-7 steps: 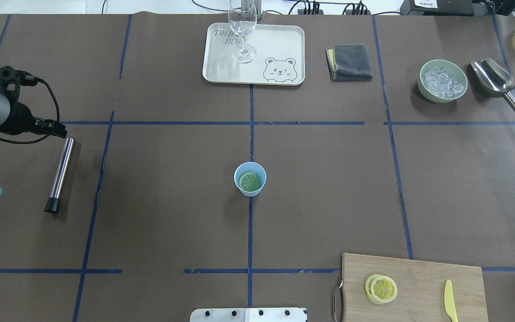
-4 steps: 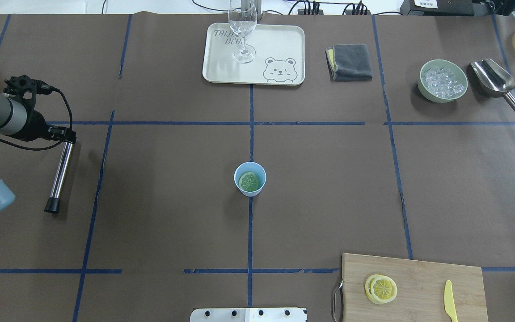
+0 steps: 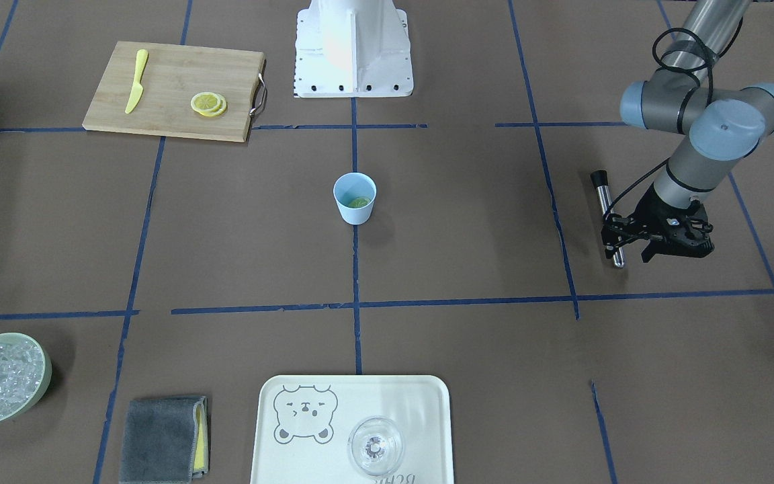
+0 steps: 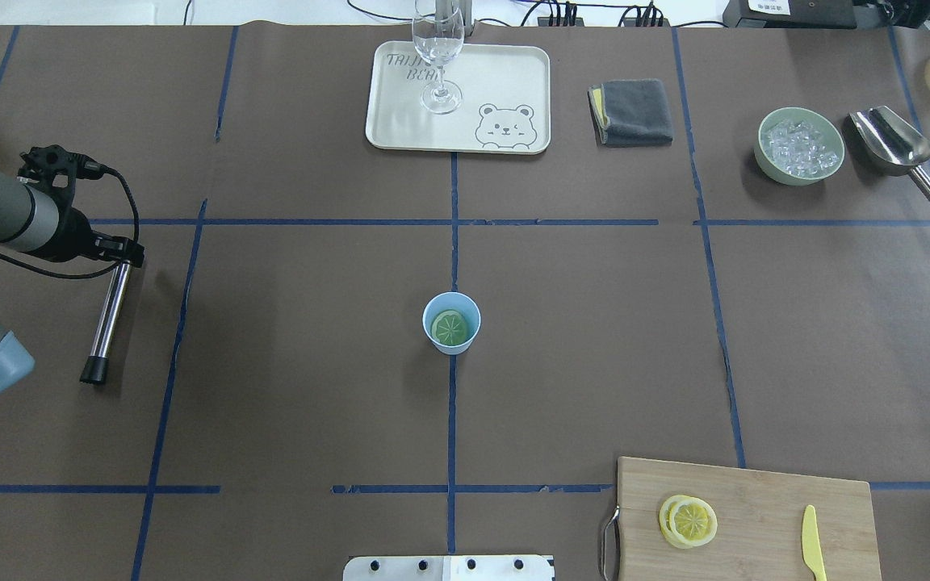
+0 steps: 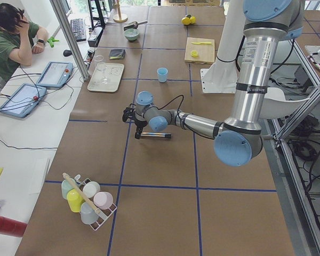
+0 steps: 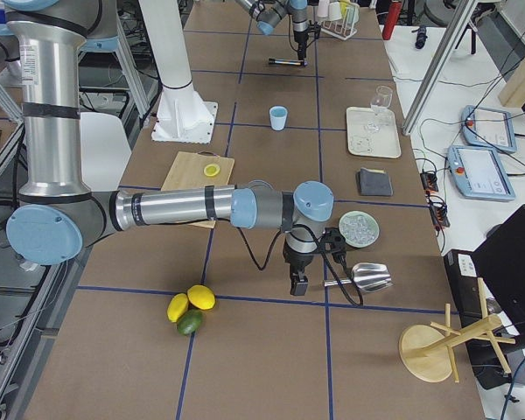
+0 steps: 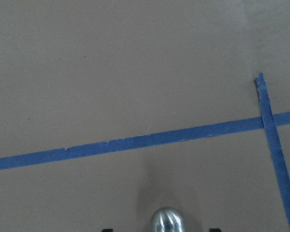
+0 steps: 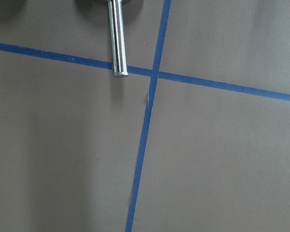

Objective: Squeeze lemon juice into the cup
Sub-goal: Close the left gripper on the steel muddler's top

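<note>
The light-blue cup (image 4: 451, 323) stands at the table's middle, also in the front-facing view (image 3: 355, 197). One lemon slice (image 4: 450, 328) lies flat inside it. Two more lemon slices (image 4: 688, 520) lie on the cutting board (image 4: 756, 496). My left gripper (image 4: 127, 257) is open, low over the far end of a steel rod (image 4: 108, 311), with one finger on each side of the rod's tip (image 7: 166, 221). My right gripper (image 6: 296, 284) shows only in the exterior right view, near the scoop; I cannot tell whether it is open or shut.
A tray (image 4: 505, 73) with a wine glass (image 4: 437, 56) stands at the back. A grey cloth (image 4: 634, 111), a green bowl of ice (image 4: 799, 147) and a metal scoop (image 4: 893, 145) are at the back right. A yellow knife (image 4: 812, 553) lies on the board.
My left arm has moved down, bringing the gripper over the rod's far end. The cup and lemon slices have not moved.
</note>
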